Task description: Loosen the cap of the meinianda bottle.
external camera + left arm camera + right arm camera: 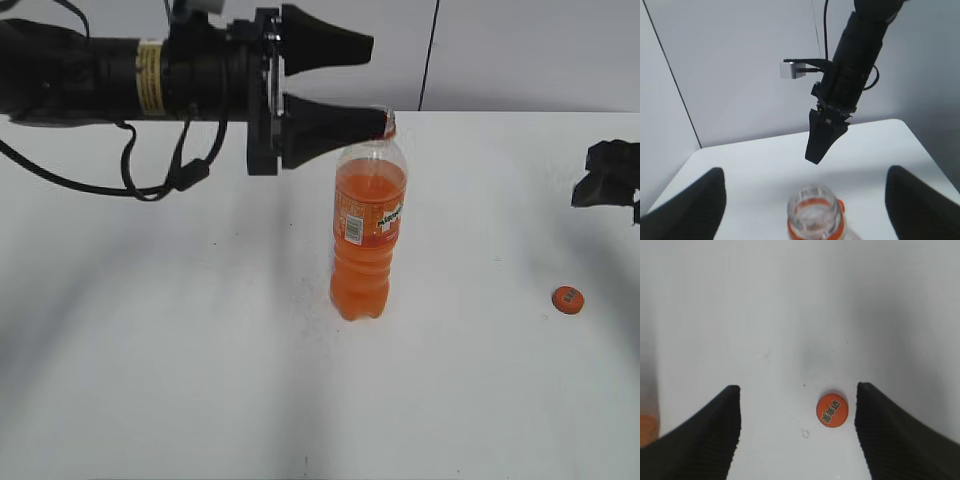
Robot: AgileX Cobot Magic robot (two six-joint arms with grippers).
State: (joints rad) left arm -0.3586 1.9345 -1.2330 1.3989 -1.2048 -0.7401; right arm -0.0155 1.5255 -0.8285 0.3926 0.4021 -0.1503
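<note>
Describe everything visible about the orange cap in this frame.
The cap is a small round orange plastic disc with dark lettering on top. It is off the bottle, lying flat on the white table to the bottle's right. The right gripper hangs above it, jaws open either side, not touching it.

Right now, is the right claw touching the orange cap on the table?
Apart. The right wrist view shows the cap lying flat on the table, with bare white surface between it and both fingers of the open right claw.
</note>
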